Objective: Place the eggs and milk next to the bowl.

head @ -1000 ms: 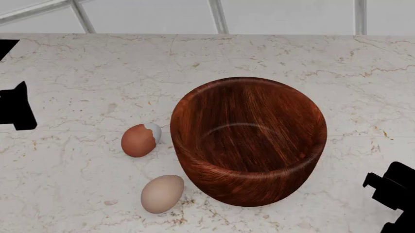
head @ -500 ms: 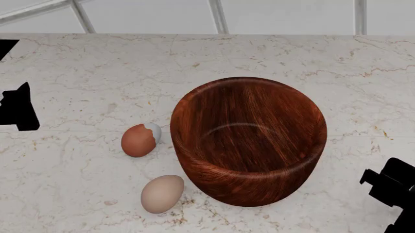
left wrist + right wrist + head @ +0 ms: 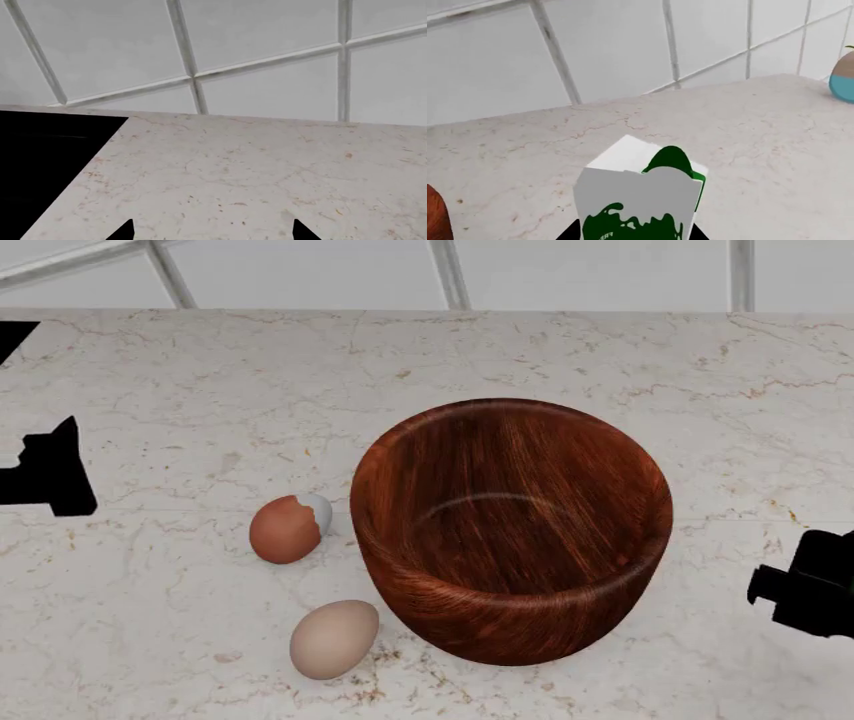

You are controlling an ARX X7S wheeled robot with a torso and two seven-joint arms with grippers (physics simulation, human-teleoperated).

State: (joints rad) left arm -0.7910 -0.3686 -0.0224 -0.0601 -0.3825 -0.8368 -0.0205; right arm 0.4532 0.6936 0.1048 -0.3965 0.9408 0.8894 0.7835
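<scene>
The dark reddish-brown wooden bowl (image 3: 514,540) stands in the middle of the marble counter. The eggs lie just left of it: the reddish-brown one (image 3: 284,530) beside its wall, the pale beige one (image 3: 334,638) nearer to me. The milk (image 3: 640,200), a white carton with a green cap and green markings, sits between the fingers of my right gripper (image 3: 634,234), which is shut on it. The head view does not show the milk; only the right arm's black shape (image 3: 807,585) shows, right of the bowl. My left gripper (image 3: 212,232) is open over bare counter, its black shape (image 3: 51,472) far left of the eggs.
A tiled wall (image 3: 441,270) runs behind the counter. A black flat area (image 3: 47,165) lies on the counter beside the left gripper. A round blue and beige object (image 3: 844,80) stands at the edge of the right wrist view. A sliver of the bowl (image 3: 434,215) shows there too.
In the head view the right arm's shape has moved away from me, alongside the bowl. The left gripper's shape has shifted slightly toward the eggs. Bowl and eggs have not moved.
</scene>
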